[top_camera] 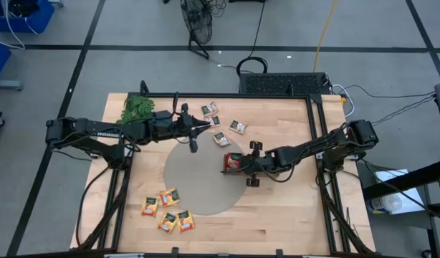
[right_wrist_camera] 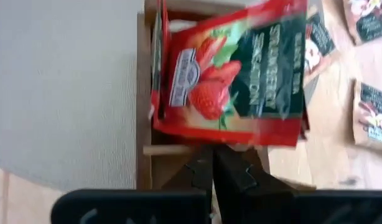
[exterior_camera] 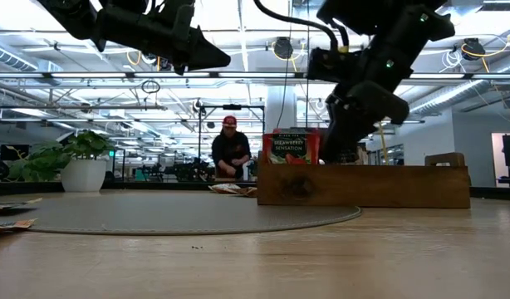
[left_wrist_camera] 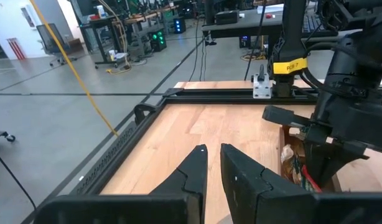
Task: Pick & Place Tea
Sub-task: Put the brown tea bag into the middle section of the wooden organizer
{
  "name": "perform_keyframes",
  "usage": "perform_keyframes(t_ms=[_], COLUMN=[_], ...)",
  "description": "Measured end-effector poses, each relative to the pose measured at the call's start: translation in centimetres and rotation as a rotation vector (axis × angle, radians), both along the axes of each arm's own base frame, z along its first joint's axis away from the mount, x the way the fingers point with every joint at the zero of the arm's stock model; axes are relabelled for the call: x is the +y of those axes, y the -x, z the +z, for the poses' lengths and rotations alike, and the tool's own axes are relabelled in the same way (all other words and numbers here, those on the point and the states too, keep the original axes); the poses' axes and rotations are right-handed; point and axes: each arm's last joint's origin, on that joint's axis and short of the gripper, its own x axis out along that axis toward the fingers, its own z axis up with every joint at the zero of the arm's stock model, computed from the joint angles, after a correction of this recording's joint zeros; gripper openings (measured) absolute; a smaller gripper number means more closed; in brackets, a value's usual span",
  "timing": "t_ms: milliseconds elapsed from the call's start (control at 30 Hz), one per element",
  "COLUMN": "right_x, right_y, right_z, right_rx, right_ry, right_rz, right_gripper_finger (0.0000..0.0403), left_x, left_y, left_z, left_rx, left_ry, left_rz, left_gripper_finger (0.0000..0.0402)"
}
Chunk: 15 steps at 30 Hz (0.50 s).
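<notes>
The worktop (top_camera: 277,208) is pale butcher-block wood in a black frame, with a round grey mat (top_camera: 198,175) at its middle. Around it lies a grey floor crossed by dark lines, with cables and a black fan base at the far side. The low view looks into a wide workshop with bright ceiling lights, a potted plant (exterior_camera: 79,162) at the left and a person (exterior_camera: 230,149) in a red cap bent over a bench far behind.

A brown wooden tray (exterior_camera: 363,184) sits on the mat's right edge. A red tea sachet (right_wrist_camera: 231,78) printed with strawberries stands upright in the tray's left end compartment, with more red sachets behind it. The right claw (right_wrist_camera: 213,163) is pinched shut just at that sachet's edge; whether it grips the sachet I cannot tell.

The left claw (left_wrist_camera: 213,158) hangs above the far side of the mat, its fingers nearly together with a slim gap and nothing between them.

The rest of the tea lies loose on the worktop: grey-white sachets (top_camera: 223,123) at the far side, between the two arms, and orange-yellow sachets (top_camera: 168,210) near the front left corner, some overlapping the mat's rim. A green leafy plant in a white pot stands at the far left corner.
</notes>
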Motion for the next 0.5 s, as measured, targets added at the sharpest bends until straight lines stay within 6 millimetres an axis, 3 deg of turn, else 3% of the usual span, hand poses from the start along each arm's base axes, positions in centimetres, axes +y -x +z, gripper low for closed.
perform_keyframes(t_ms=[167,500], right_x=[-0.2,-0.4], right_y=[0.3,1.0], right_z=[0.0,2.4], right_rx=[0.018,-0.066], right_ry=[0.045,0.052], right_rz=[-0.025,-0.041], right_gripper_finger=[0.0,0.0], left_x=[0.0,0.0], left_y=[0.0,0.0], left_z=[0.0,0.0], left_rx=[-0.001,-0.001], left_ry=[0.0,0.0], left_rz=[0.0,0.0], left_gripper_finger=[0.0051,0.0051])
